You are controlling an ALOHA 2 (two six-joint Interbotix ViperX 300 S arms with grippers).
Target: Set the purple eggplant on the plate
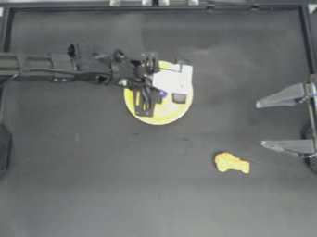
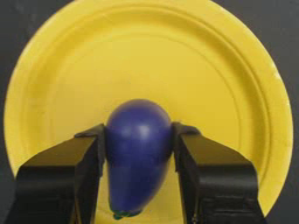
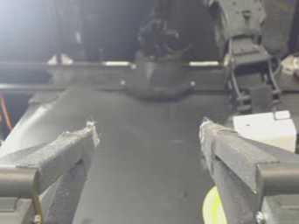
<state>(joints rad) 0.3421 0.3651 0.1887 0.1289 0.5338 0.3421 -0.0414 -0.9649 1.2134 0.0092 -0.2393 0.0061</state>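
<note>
lumpy yellow piece (image 1: 231,163) well apart from plate (image 1: 162,116)

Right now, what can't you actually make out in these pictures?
- Top view: the left hand covers most of the purple eggplant and part of the plate.
- Left wrist view: whether the eggplant touches the plate; the hand hides its underside.
- Right wrist view: the plate is cut off by the edge.

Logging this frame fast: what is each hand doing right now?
Left hand: closed on the purple eggplant, over the plate.
Right hand: open, holding nothing, parked at the table's right edge.
</note>
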